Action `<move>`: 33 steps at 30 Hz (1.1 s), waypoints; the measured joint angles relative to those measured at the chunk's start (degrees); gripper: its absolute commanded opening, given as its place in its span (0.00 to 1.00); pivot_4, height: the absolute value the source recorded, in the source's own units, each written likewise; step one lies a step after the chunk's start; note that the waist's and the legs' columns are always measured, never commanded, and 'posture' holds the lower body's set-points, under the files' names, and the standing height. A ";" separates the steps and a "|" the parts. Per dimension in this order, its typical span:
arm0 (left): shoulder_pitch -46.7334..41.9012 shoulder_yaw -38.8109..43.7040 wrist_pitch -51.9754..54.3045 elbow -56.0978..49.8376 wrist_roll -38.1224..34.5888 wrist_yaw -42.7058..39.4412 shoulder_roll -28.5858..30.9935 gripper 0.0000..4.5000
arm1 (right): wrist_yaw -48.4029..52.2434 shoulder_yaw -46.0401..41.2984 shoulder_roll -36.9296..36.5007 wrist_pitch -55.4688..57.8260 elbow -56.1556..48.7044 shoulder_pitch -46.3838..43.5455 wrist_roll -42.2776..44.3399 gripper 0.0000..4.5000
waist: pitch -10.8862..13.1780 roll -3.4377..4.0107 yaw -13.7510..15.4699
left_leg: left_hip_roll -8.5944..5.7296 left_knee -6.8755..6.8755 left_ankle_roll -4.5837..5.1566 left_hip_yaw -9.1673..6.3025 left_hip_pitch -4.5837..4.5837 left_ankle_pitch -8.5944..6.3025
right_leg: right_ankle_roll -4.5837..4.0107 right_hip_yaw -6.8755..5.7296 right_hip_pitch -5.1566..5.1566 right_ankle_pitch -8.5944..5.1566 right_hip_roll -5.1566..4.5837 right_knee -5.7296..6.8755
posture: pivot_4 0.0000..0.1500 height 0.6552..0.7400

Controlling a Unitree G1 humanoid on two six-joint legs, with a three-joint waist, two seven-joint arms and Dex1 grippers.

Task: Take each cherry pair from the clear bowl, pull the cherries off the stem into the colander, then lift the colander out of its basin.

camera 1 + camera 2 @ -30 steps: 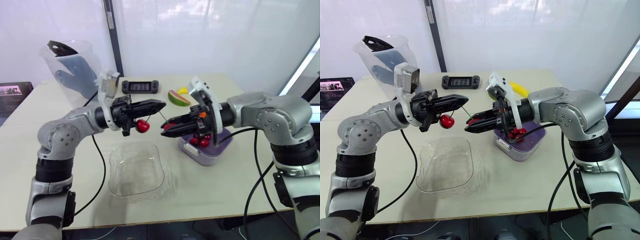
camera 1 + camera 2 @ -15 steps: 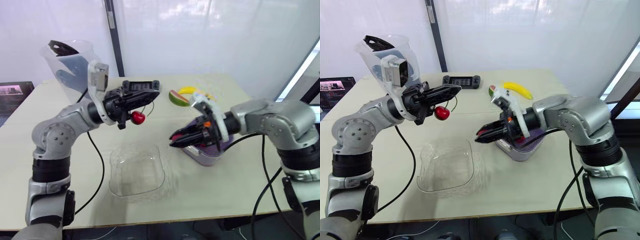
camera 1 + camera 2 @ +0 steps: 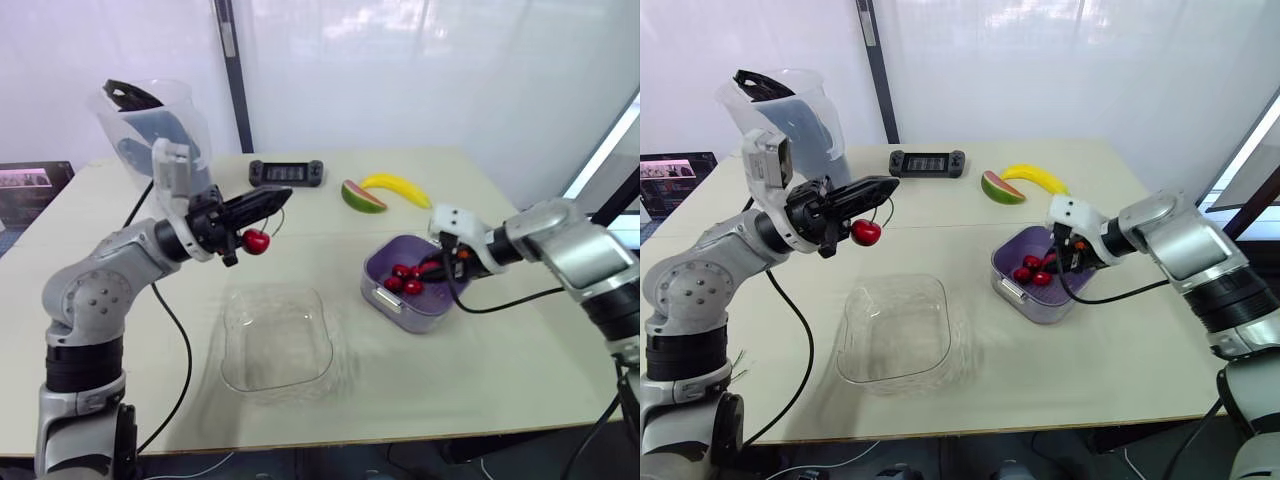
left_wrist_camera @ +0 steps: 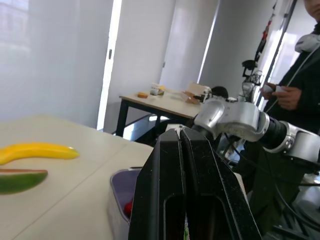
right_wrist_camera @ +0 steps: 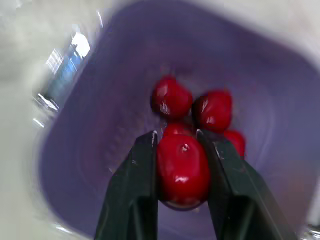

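My left gripper [image 3: 278,196] is held above the table's left half, shut on a thin stem from which one red cherry [image 3: 256,241] hangs. The clear bowl [image 3: 228,345] lies below it with nothing inside. On the right stands the purple colander [image 3: 384,299] in its basin, with several loose cherries [image 3: 404,279] in it. My right gripper [image 3: 434,268] reaches down into the colander. In the right wrist view it [image 5: 176,136] is shut on a single cherry [image 5: 182,169], just above the others [image 5: 170,97].
A black game controller [image 3: 285,173], a watermelon slice [image 3: 362,196] and a banana [image 3: 398,186] lie along the far side. A clear jug [image 3: 150,125] holding a dark glove stands at the far left. A person [image 4: 300,65] stands beyond the table.
The two grippers have pulled apart. My left one drew back to the left with the stem and one cherry; my right one carried the other cherry down into the colander.
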 measured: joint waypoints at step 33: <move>-6.04 0.18 1.59 2.54 -6.27 4.01 -3.04 0.00 | -6.45 -30.30 19.06 18.50 -23.11 1.39 21.41 0.99 | 0.01 0.00 0.12 | -0.03 0.05 -0.02 -0.07 0.00 0.01 | 0.01 -0.06 0.05 0.00 -0.04 0.05 | 1.00 1.00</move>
